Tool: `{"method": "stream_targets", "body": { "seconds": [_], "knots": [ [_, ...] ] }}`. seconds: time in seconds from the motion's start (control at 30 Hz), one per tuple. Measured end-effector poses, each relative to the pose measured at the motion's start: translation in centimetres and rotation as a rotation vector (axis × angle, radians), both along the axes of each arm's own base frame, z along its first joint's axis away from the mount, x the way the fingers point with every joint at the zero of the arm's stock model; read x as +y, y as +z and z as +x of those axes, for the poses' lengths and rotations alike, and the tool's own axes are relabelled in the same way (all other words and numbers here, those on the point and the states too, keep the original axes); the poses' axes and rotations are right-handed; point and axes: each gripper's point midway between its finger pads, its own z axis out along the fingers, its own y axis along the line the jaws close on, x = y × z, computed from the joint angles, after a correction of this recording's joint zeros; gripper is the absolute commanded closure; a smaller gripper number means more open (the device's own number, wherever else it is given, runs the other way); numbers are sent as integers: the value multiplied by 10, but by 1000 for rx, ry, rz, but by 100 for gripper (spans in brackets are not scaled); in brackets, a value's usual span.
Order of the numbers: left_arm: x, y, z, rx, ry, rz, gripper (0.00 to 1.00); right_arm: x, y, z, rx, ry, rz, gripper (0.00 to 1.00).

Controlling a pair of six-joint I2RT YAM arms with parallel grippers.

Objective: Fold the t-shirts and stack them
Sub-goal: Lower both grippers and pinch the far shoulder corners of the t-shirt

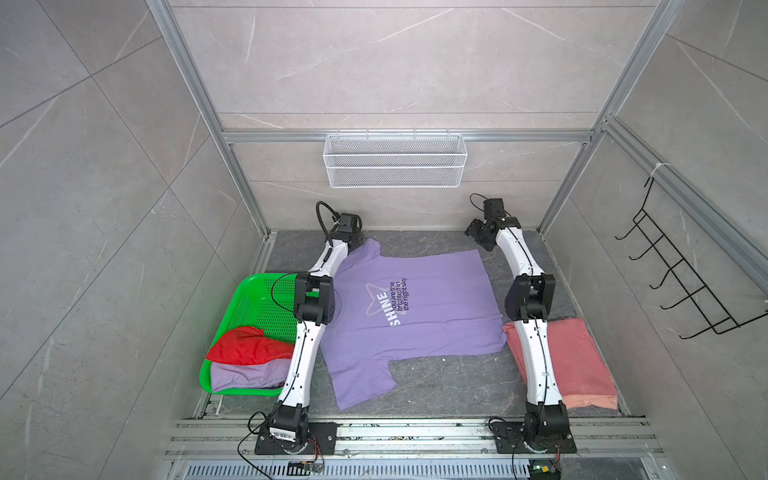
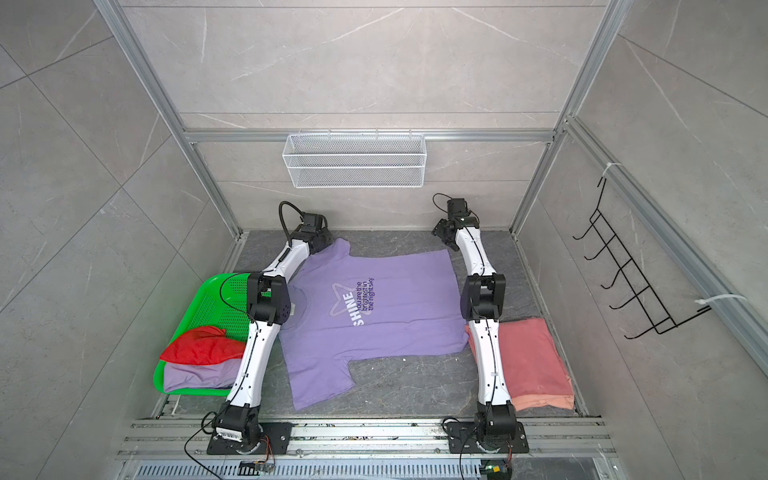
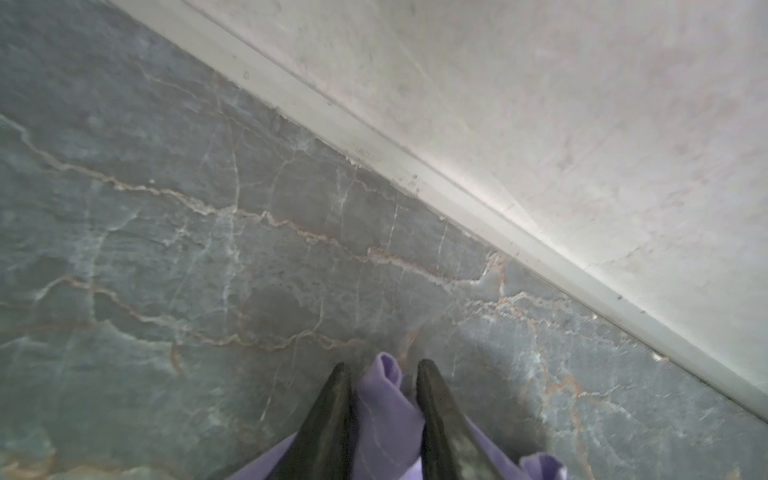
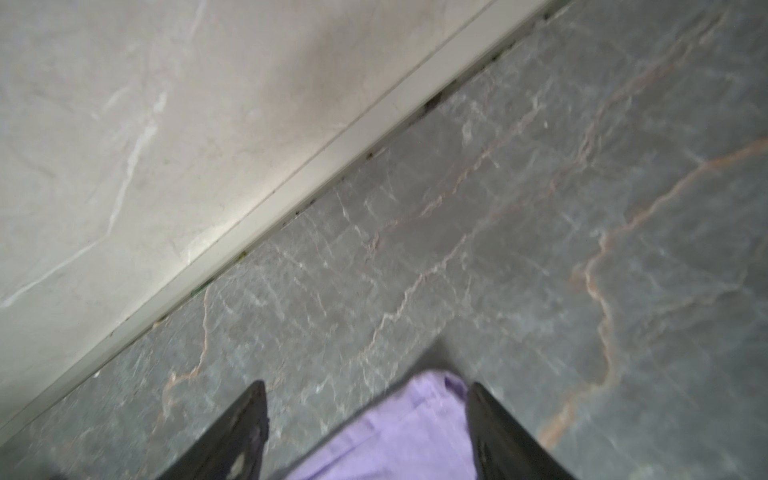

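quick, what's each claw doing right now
left claw: closing on a sleeve of the lavender SHINE shirt
right claw: open, straddling the shirt's corner, not gripping it

Matt cloth t-shirt point(image 1: 440, 307), smooth veined stone table point(image 1: 449, 386)

**Count of items.** Four t-shirts point(image 1: 415, 316) are showing: two lavender, namely the SHINE-printed shirt point(image 2: 395, 320) and the plain lavender shirt point(image 1: 245, 376), one salmon-pink shirt point(image 1: 582, 365) and one red shirt point(image 1: 245, 347). One green basket point(image 1: 266, 309), one white wire basket point(image 1: 395, 160) and one black hook rack point(image 1: 685, 286) are appearing alongside. Two robot arms, left arm point(image 1: 305, 353) and right arm point(image 1: 536, 353), are standing in both top views.
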Motion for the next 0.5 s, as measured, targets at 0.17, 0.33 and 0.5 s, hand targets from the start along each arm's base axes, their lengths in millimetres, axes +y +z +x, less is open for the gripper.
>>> {"method": "stream_targets", "body": {
  "seconds": [0.17,0.33,0.5],
  "knots": [
    [5,-3,-2,11,12,18,100,-3,-23,-13,83,5,-24,26],
    [5,-4,-1,4,15,19,100,-6,-42,-22,134,-2,-66,27],
    [6,-3,-4,6,9,27,100,-7,-46,-28,159,4,-123,34]
  ]
}}
